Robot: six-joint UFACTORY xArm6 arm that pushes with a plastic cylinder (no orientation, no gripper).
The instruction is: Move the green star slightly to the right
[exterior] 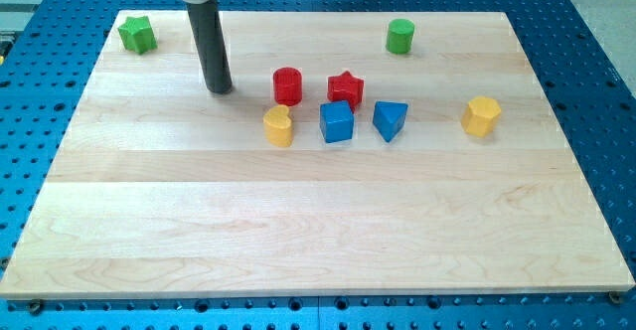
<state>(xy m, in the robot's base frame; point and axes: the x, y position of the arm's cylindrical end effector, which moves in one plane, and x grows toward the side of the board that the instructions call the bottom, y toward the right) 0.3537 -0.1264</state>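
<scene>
The rod is seen coming down from the view's top, and my tip (220,89) is set on the wooden board (298,221), in its upper left part. The tool is a single plain rod with nothing that spreads or presses together, and nothing is pinched or touched by it.

The green star (137,34) is found to the upper left of my tip, near the board's top left corner, well apart from the tip, with bare wood between them.

To the right of my tip, at nearly the same level, a red cylinder (287,85) is seen, near but not touching. Just beyond it a red star (346,88) is placed. Slightly below and to the right of my tip a yellow block (278,126) with a rounded top is set, followed further right by a blue cube (337,122) and a blue triangular block (390,120).

Far to the right of my tip a yellow hexagonal block (480,115) is seen, and up and to the right, near the board's top edge, a green cylinder (400,36) stands.
</scene>
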